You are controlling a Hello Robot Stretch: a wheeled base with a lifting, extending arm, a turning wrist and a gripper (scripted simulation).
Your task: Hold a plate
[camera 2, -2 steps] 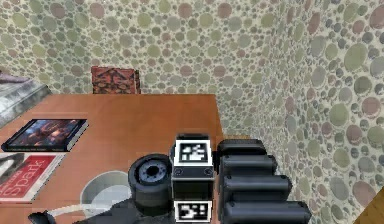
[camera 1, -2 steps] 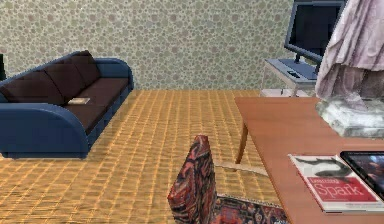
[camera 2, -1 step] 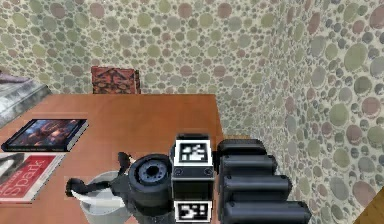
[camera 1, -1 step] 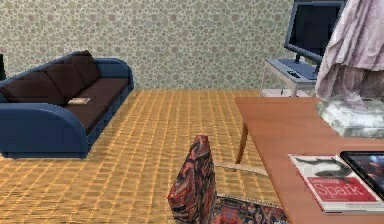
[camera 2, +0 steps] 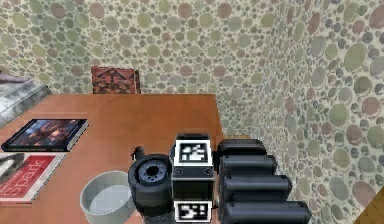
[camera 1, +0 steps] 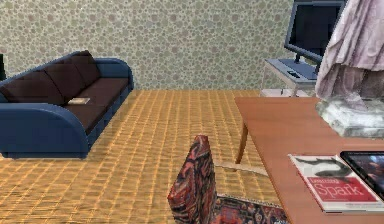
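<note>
In the arm side view a round grey dish with a raised rim, plate-like, lies on the brown wooden table near the bottom edge. Right beside it is the gripper's dark round body, with the two white marker squares and the dark arm segments to its right. I cannot make out the thin fingers, and the dish rests on the table next to the gripper, so I cannot tell whether it holds anything.
Magazines lie on the table's left part, also seen as a magazine beside a dark-covered book. A draped statue stands on the table. A patterned chair, a second chair, a blue sofa and a monitor surround open carpet.
</note>
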